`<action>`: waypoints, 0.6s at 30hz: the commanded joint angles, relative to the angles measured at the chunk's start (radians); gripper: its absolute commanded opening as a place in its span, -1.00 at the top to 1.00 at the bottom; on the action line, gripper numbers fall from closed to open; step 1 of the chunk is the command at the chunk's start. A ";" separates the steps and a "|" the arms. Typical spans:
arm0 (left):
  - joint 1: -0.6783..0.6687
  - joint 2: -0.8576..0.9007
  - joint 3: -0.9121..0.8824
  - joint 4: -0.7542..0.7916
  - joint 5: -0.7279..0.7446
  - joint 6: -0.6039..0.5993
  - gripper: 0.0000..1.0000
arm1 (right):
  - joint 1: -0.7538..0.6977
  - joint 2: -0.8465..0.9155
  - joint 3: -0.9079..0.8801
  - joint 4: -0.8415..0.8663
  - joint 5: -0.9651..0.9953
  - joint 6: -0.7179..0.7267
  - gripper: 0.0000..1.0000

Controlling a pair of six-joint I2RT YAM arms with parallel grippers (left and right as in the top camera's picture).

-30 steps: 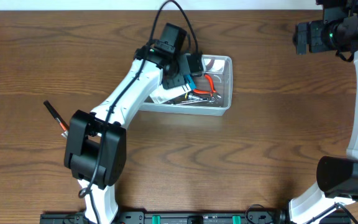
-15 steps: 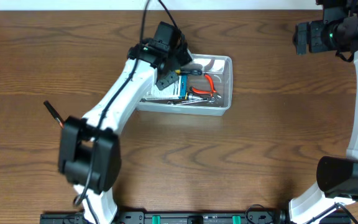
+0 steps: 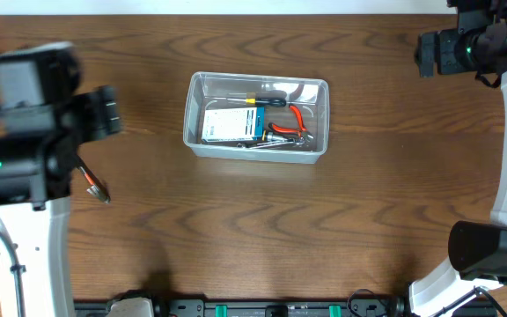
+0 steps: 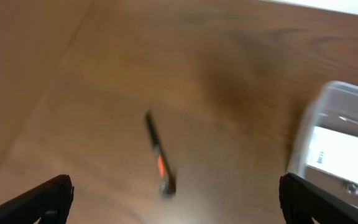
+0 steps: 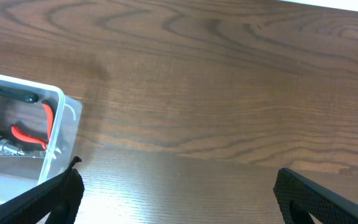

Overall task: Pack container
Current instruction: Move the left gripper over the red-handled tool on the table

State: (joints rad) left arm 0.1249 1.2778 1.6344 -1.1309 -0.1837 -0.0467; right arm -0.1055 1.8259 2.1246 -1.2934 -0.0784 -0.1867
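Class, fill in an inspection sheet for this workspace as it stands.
Surface: wooden table, brown grain.
Job's things: clear container holding a screwdriver, red-handled pliers and a white-blue box; black-orange hand tool on the table outside it, to its left.
Clutter: nothing seen.
Grippers: left gripper open, empty, hand tool in its view; right gripper open, empty, over bare wood.
Cables: thin black lead along the left arm.
Surroundings: black rail at the near edge.

clear glossy plastic container (image 3: 194,114), wood-grain table (image 3: 236,229)
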 commanded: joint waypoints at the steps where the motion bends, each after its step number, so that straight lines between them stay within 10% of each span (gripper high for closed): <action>1: 0.100 0.039 -0.009 -0.067 0.038 -0.246 -0.96 | -0.005 -0.008 -0.001 -0.001 -0.008 0.018 -0.98; 9: 0.245 0.151 -0.126 -0.131 0.042 -0.502 -0.96 | -0.005 -0.008 -0.001 0.000 -0.008 0.018 -0.98; 18: 0.289 0.305 -0.276 -0.024 0.094 -0.504 -0.96 | -0.005 -0.008 -0.001 0.003 -0.008 0.018 -0.98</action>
State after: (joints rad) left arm 0.4099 1.5536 1.3838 -1.1679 -0.1070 -0.5243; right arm -0.1055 1.8259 2.1246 -1.2900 -0.0788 -0.1867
